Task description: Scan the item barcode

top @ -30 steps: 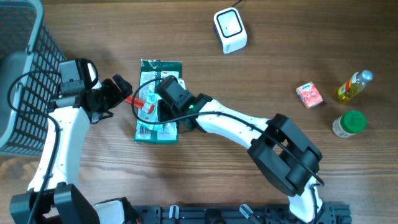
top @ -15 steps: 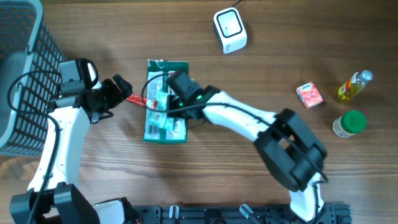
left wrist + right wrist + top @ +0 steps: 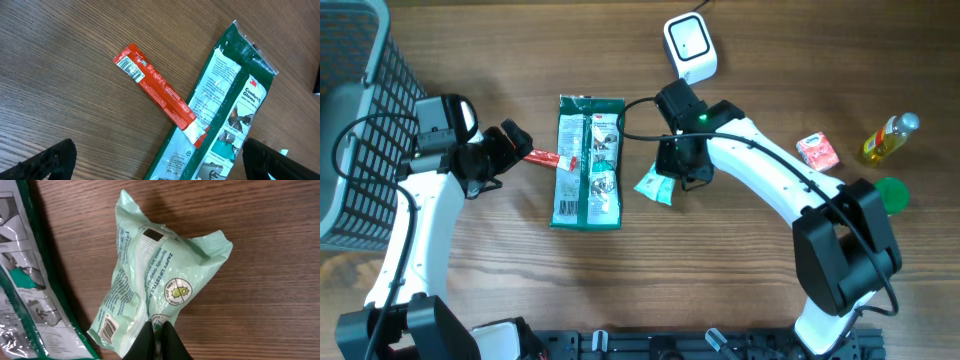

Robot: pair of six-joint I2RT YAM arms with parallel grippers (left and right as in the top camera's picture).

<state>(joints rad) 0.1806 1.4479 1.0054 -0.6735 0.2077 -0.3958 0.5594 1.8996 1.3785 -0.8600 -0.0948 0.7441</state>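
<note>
A mint-green pouch [image 3: 155, 275] hangs crumpled over the wood, its barcode [image 3: 107, 326] at the lower left corner. My right gripper [image 3: 157, 336] is shut on the pouch's bottom edge, and from overhead the pouch [image 3: 654, 187] sits just right of the green glove pack [image 3: 588, 160]. The white scanner [image 3: 690, 48] stands at the back, above the right wrist. My left gripper [image 3: 160, 167] is open over the glove pack [image 3: 225, 125] and a red sachet [image 3: 160, 92], with nothing between its fingers [image 3: 50, 160].
A dark mesh basket [image 3: 360, 110] stands at the far left. At the right edge are a small red carton [image 3: 817, 152], a yellow bottle [image 3: 888, 138] and a green-lidded jar [image 3: 880, 198].
My right gripper closed on the mint pouch, pulled it off the glove pack and carried it right. The pack slid slightly right. The left arm stayed still.
</note>
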